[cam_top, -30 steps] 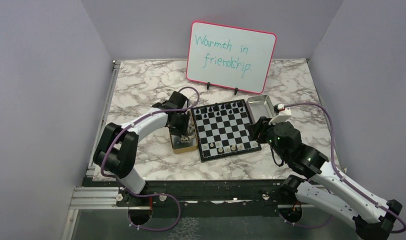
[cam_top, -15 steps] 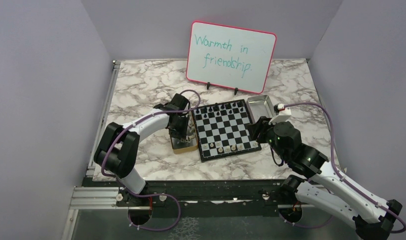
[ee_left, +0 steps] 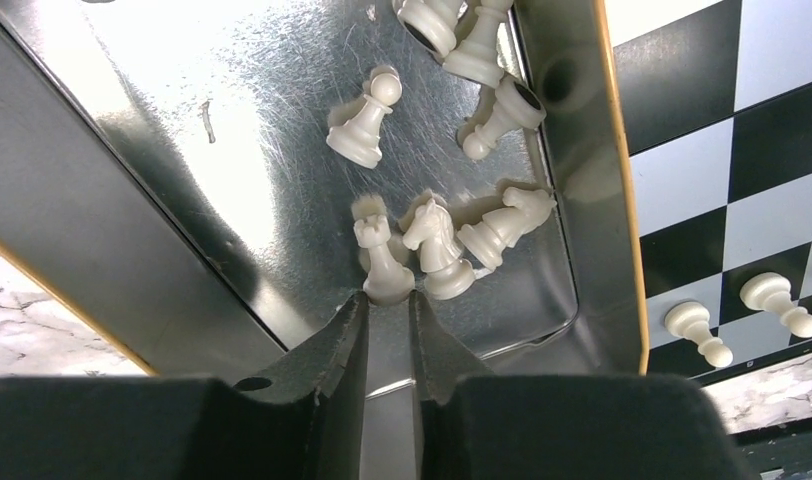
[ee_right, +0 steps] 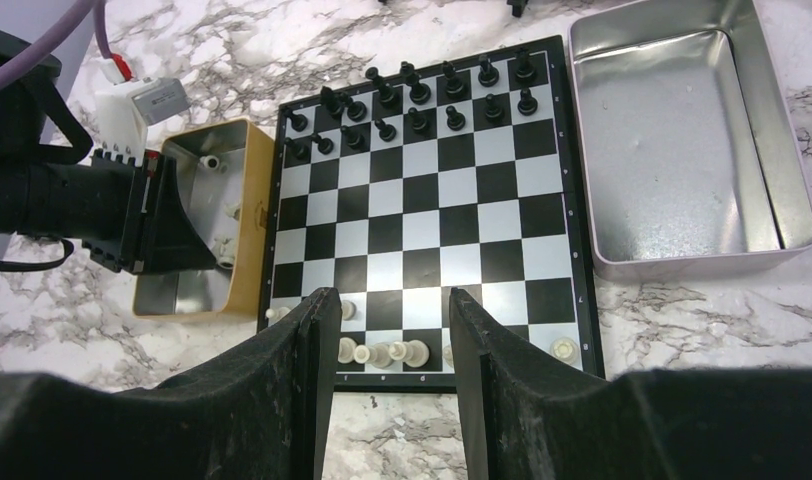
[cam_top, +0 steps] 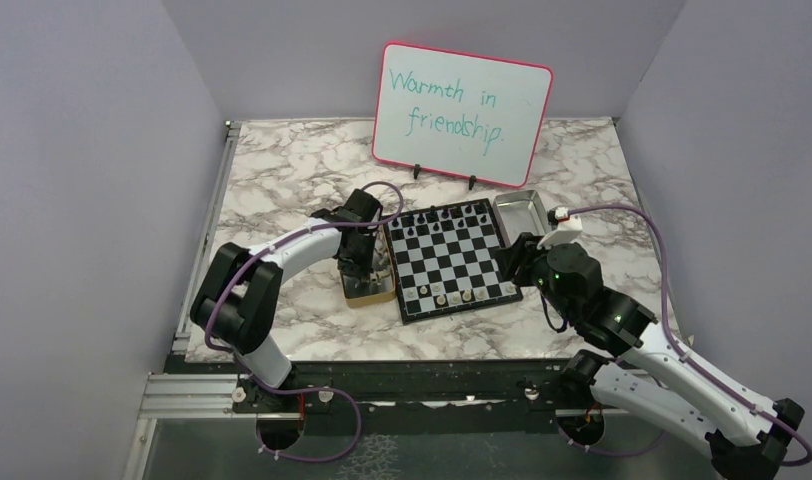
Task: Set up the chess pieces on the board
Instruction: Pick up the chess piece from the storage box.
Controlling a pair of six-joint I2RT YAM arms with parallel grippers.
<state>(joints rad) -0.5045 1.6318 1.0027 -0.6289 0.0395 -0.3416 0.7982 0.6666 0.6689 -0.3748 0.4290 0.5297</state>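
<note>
Left tool [ee_left: 387, 300]: inside the tan box [ee_left: 572, 150] left of the board [ee_right: 422, 190], jaws narrow (grip unclear), cream rook [ee_left: 380, 250] at their tips.
Right tool [ee_right: 387, 300]: jaws apart, holding nothing, over the board's near edge.

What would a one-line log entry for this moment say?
left fingers: narrow gap, tips at base of cream rook, inside tan box | right fingers: open, empty, over near edge of board

Bright even light; tin [ee_left: 232, 150] glare; soft shadows under chess pieces [ee_left: 362, 125]
</note>
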